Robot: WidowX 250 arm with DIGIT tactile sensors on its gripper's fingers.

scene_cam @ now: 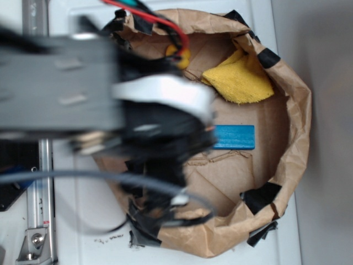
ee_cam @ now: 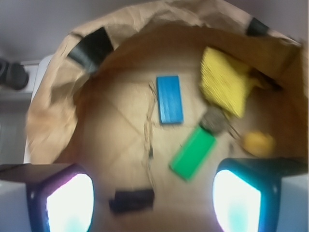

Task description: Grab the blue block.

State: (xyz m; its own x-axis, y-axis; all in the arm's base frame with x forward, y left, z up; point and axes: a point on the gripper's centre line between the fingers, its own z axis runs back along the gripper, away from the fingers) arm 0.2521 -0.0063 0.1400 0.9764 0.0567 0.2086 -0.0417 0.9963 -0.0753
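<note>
The gripper (ee_cam: 152,200) is hovering with its fingers (ee_cam: 67,203) wide apart, holding nothing. The blue block (ee_cam: 169,99) is lying flat on the floor of the paper-walled bin (ee_cam: 53,111), farther ahead, just beside the green block (ee_cam: 193,152). I judge this is the approach step; next it needs moving forward, then descending.

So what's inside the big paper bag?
Inside the paper bag: the blue block, a green block, a yellow cloth, a small yellow thing and a black piece. The gripper hides part of the floor.
</note>
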